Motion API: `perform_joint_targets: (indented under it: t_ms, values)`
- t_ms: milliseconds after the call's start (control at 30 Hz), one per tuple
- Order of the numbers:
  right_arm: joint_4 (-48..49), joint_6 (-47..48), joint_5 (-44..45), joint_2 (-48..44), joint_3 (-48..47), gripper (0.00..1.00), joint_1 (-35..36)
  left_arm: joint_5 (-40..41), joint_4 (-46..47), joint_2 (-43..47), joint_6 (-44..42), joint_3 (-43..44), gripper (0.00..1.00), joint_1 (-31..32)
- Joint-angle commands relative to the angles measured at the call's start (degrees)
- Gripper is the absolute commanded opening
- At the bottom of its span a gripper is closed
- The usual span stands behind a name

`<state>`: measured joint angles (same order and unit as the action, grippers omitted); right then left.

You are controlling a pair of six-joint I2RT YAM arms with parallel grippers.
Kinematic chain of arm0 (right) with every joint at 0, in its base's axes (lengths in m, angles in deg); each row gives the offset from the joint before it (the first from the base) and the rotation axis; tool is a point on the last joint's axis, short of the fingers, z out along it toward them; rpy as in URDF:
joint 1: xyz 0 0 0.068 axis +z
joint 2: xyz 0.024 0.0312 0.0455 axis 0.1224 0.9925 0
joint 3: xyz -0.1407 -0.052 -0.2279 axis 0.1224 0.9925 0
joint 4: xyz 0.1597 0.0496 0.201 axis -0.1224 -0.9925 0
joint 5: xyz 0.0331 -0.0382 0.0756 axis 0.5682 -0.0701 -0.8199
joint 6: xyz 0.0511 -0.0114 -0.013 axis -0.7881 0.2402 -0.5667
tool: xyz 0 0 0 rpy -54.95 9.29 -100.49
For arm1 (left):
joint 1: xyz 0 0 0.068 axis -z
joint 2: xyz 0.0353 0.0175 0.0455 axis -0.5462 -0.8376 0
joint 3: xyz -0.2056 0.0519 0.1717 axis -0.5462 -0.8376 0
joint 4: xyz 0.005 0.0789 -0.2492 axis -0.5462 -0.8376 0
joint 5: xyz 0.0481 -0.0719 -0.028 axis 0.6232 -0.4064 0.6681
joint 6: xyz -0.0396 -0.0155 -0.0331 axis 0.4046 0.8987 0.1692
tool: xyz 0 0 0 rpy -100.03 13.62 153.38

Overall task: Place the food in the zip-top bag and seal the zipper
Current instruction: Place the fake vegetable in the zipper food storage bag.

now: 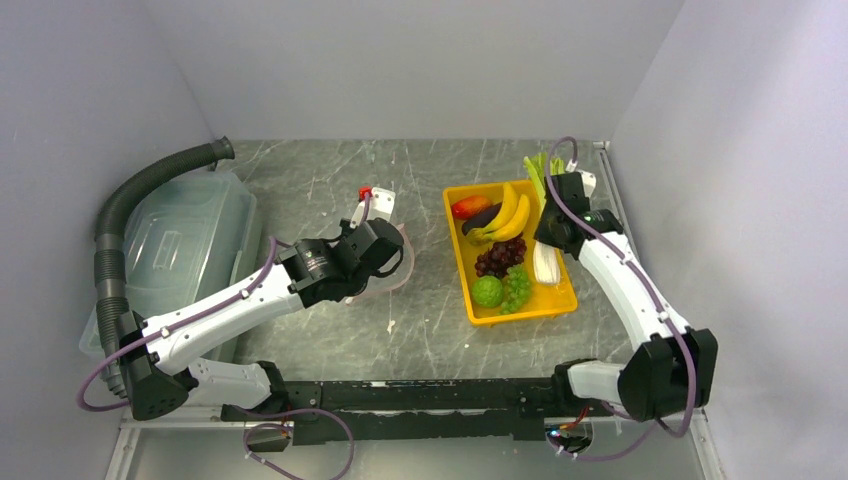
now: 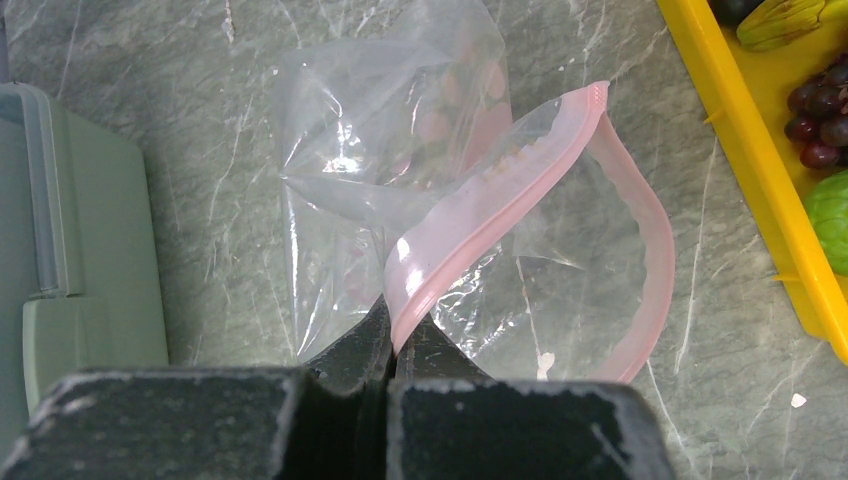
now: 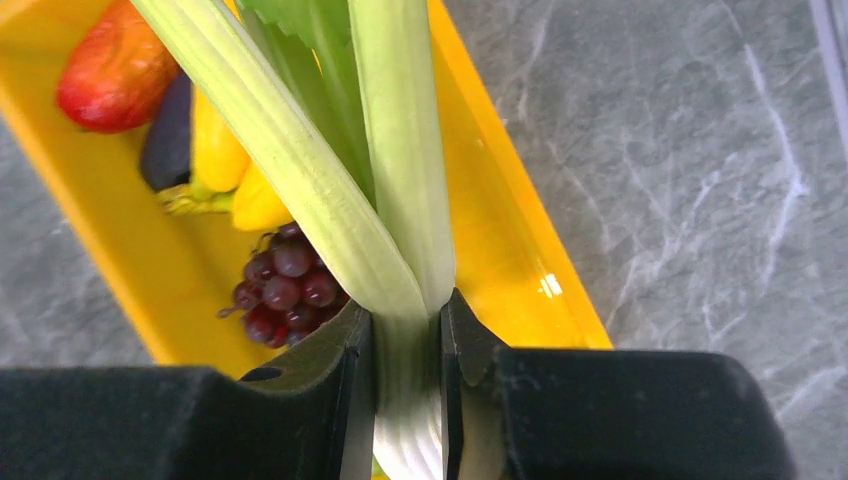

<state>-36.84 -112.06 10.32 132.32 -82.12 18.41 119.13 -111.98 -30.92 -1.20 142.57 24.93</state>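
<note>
Here, left of centre on the grey marbled bench [image 1: 420, 330], the left pincer [image 2: 392, 335] is shut tight on the pale-pink zipper strip [image 2: 500, 200] of the thin, clear, crinkly zip-top bag [image 2: 380, 150]. The bag lies crumpled on the bench, its mouth held up in an open loop turned toward the right edge, and I make out no food in it.

Farther right, the right pincer [image 3: 405, 320] is narrowed onto the long pale green toy celery [image 3: 300, 170], gripping it near its pale end along the right rim of the yellow rectangular plastic tray [image 3: 500, 230]. Whether the celery is lifted clear I cannot tell. Dark purple grapes [image 3: 285, 290], yellow bananas [image 3: 215, 150] and a red-orange fruit [image 3: 115, 70] lie in the tray.

The step in hand looks like the first pick. Next, the celery needs carrying leftward and threading end-first into the bag's mouth, with the left pincer holding the lip up.

By the far-left corner stands a large translucent lidded bin [image 1: 180, 240].
</note>
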Motion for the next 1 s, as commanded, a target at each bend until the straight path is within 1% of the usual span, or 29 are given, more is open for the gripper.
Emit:
perform_joint_targets:
  t_ms: [0, 200, 333, 433, 600, 800, 900, 967]
  values:
    - [1.69, -3.68, -7.41, -5.49, 0.21, 0.0, 0.4, 0.71, 1.26, 0.57, -0.42, 0.09, 0.0, -0.21]
    - [6.09, -9.34, -16.31, -12.13, 4.4, 0.0, 1.7, -0.13, 1.17, -0.04, -0.33, 0.41, 0.0, -0.21]
    - [11.27, -11.73, -21.52, -17.76, 6.82, 0.0, 2.97, -0.18, 0.89, -0.05, -0.26, 0.8, 0.0, -0.21]
    - [16.93, -13.75, -25.07, -21.77, 8.82, 0.0, 5.19, -0.35, 0.34, 0.14, -0.09, 1.15, 0.0, -0.16]
    - [28.02, -17.3, -25.24, -26.71, 11.62, 0.0, 12.08, -0.86, 0.11, 0.81, 0.03, 1.6, 0.0, -0.3]
    - [40.2, -20.12, -22.62, -28.19, 14.5, 0.0, 19.88, -1.31, -1.27, 0.06, 0.91, 3.12, 0.0, -0.37]
    - [48.93, -21.8, -19.51, -29.14, 17.48, 0.0, 24.11, -1.15, -1.7, 0.24, 1.54, 3.99, 0.0, -0.36]
    - [58.33, -23.08, -17.96, -29.63, 20.71, 0.0, 26.57, -1.14, -1.68, 0.5, 2.0, 4.43, 0.0, -0.38]
